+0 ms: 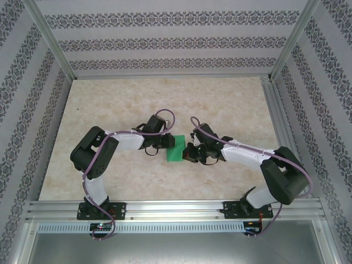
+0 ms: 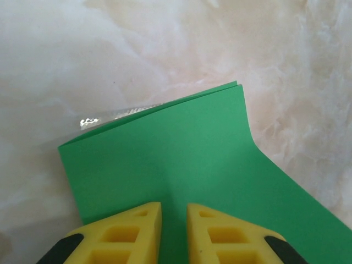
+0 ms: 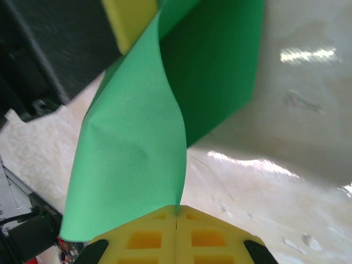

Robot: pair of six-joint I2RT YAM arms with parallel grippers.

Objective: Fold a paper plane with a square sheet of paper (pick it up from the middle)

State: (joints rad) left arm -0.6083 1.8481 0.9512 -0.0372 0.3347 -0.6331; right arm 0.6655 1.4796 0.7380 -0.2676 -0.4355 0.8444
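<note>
Marbled table (image 1: pixel 165 99) spreads beneath both arms, and the square sheet of paper (image 1: pixel 175 149) is held off it at the centre. My right hand (image 3: pixel 176 212) is clamped tight on one edge, so the sheet twists up toward 12 o'clock. My left hand (image 2: pixel 174 212), at the sheet's 9 o'clock, stands narrowly parted over the doubled layer, probably to press a crease.

Green square sheet of paper (image 2: pixel 181 159): thin, matt, smooth, faint creasing. My finger pads (image 2: pixel 129 234): yellow moulded plastic, matt. Table (image 1: pixel 165 99): marble-look, glossy, glare patches. Frame rail (image 1: pixel 176 208): brushed aluminium, satin.
</note>
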